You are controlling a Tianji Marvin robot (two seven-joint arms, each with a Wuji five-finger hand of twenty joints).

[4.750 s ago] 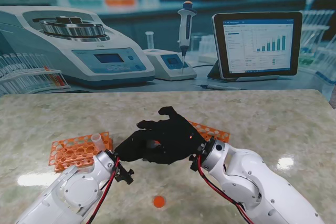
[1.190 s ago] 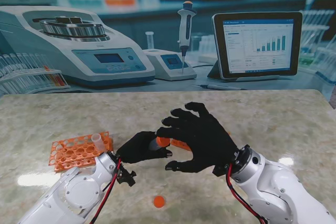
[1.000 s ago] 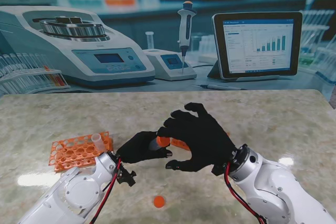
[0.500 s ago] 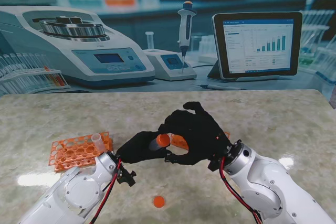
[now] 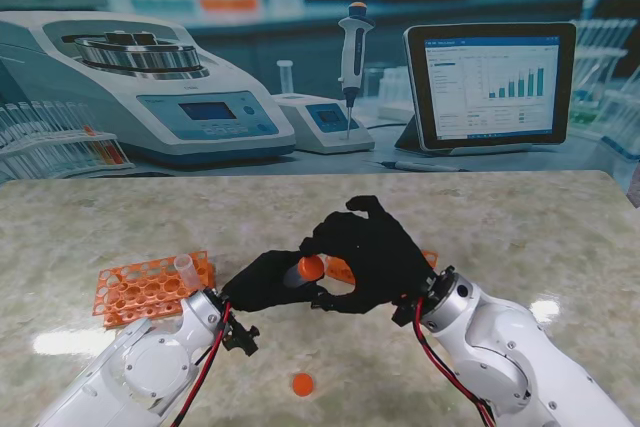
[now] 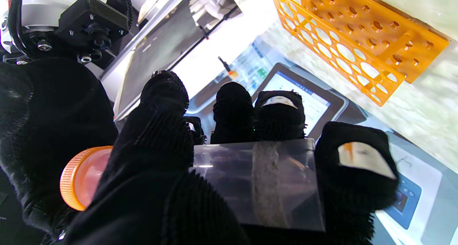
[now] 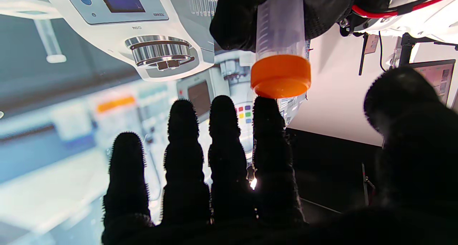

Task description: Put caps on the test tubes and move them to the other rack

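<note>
**Test tube gripped in left hand, right fingers meeting its cap**

Test tube point(image 5: 298, 273) lying sideways in the left hand point(image 5: 268, 281), held above the surface point(image 5: 520, 227) near the middle. Clear plastic body point(image 6: 257, 184) wrapped by the black-gloved left fingers point(image 6: 232, 116), thumb pressing across it. Orange cap point(image 5: 312, 267) seated on the tube's end and pointing toward the right hand point(image 5: 375, 252). Right fingers point(image 7: 270, 137) standing side by side and extended, thumb set apart, index tip touching or nearly touching the cap's rim in the right wrist view; not gripping anything, though whether contact is made cannot be told. In the stand's view, right hand arching over the cap, partly hiding an orange rack point(image 5: 345, 269) behind it. Second orange rack point(image 5: 150, 285) sitting on the left, carrying one uncapped tube point(image 5: 186, 269) upright at its right end. Loose orange cap point(image 5: 302, 384) lying on the surface nearer to me, between the two arms and well apart from both racks. Lab backdrop with tablet point(image 5: 490, 82) and pipette point(image 5: 352, 57) standing beyond the far edge.
</note>
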